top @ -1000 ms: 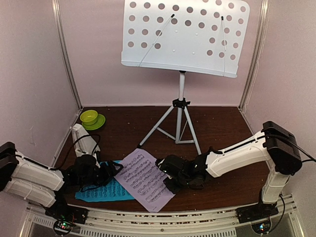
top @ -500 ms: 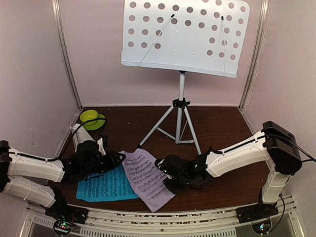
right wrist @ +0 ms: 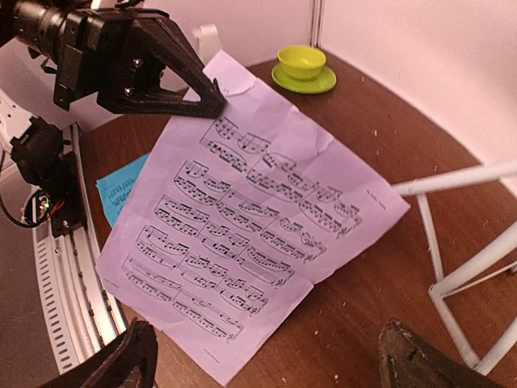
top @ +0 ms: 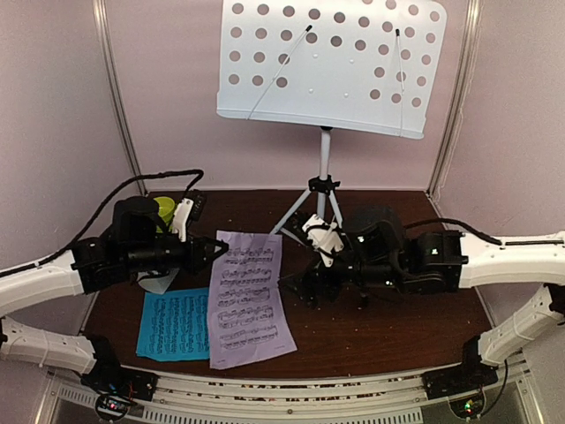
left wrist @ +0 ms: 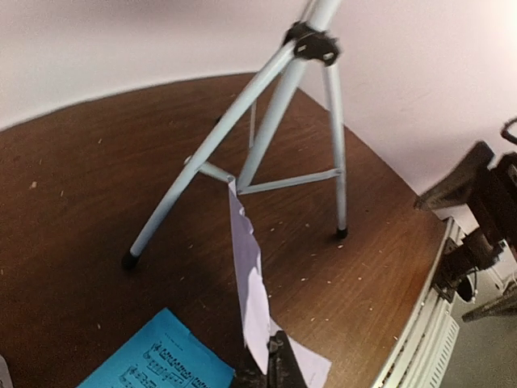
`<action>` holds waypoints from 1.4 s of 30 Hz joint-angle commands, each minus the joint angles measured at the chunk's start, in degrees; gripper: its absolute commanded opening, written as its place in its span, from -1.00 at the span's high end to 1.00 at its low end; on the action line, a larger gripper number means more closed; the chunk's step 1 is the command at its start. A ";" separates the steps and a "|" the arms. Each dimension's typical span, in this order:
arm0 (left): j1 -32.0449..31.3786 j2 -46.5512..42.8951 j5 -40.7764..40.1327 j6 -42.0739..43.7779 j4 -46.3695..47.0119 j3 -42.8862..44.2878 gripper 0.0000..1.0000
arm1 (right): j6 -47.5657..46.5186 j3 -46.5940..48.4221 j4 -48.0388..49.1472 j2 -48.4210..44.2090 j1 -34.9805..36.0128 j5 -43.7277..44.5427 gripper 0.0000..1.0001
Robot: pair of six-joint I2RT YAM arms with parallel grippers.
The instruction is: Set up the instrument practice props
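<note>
My left gripper (top: 218, 247) is shut on the top left corner of the lilac sheet-music page (top: 245, 300) and holds that corner above the table. The page hangs edge-on in the left wrist view (left wrist: 250, 283). In the right wrist view it faces me (right wrist: 242, 218), pinched by the left gripper (right wrist: 214, 103). My right gripper (top: 296, 284) stands open just right of the page, holding nothing. The cyan page (top: 174, 324) lies flat at the front left. The white perforated music stand (top: 331, 66) rises on its silver tripod (top: 323, 190) at the back. The white metronome (right wrist: 208, 39) peeks out behind the left gripper.
A lime-green bowl on its saucer (right wrist: 301, 63) sits in the back left corner, mostly hidden by the left arm in the top view. Tripod legs (left wrist: 234, 153) spread over the brown table (top: 388, 336) behind the page. Pink walls close in the sides.
The left gripper shut on the lilac page's corner and lifted it back and up. The right gripper opened, let the page go and rose almost straight up.
</note>
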 commanded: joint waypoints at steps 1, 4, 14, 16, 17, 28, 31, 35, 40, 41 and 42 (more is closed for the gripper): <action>-1.52 -3.45 9.27 15.84 -14.98 7.60 1.00 | -8.76 4.04 -3.21 -4.12 0.24 -2.29 -0.94; -3.16 -3.06 11.70 19.89 -19.71 11.93 1.00 | -11.30 6.82 -5.55 -6.29 0.34 -3.44 -0.99; -8.07 4.54 17.24 32.54 -30.78 26.68 1.00 | -20.67 13.88 -15.13 -5.21 0.54 -10.00 -0.95; -8.72 6.46 18.61 34.05 -31.85 29.26 1.00 | -21.32 14.92 -16.16 -4.28 0.65 -11.57 -0.91; -9.14 7.49 19.11 34.89 -32.45 30.51 1.00 | -21.44 15.31 -16.22 -3.77 0.70 -12.31 -0.89; -10.58 13.16 19.70 37.09 -30.74 36.68 1.00 | -19.08 19.07 -16.19 1.92 0.88 -15.46 -0.20; -10.54 11.90 18.07 35.84 -27.00 35.75 0.99 | -17.87 18.67 -15.94 1.67 0.84 -14.81 0.17; -10.13 9.39 17.10 33.05 -19.47 32.85 0.91 | -15.43 16.39 -11.34 -0.78 0.54 -16.33 1.00; -8.58 8.01 16.90 29.99 -17.49 31.35 0.44 | -13.77 16.50 -9.24 -4.25 0.12 -15.73 1.00; -7.37 6.89 16.79 29.01 -16.52 29.87 0.33 | -13.42 16.42 -8.78 -5.41 0.00 -15.29 1.00; -5.60 5.17 17.20 27.63 -14.61 27.52 0.20 | -12.82 16.21 -8.09 -6.69 -0.17 -14.82 1.00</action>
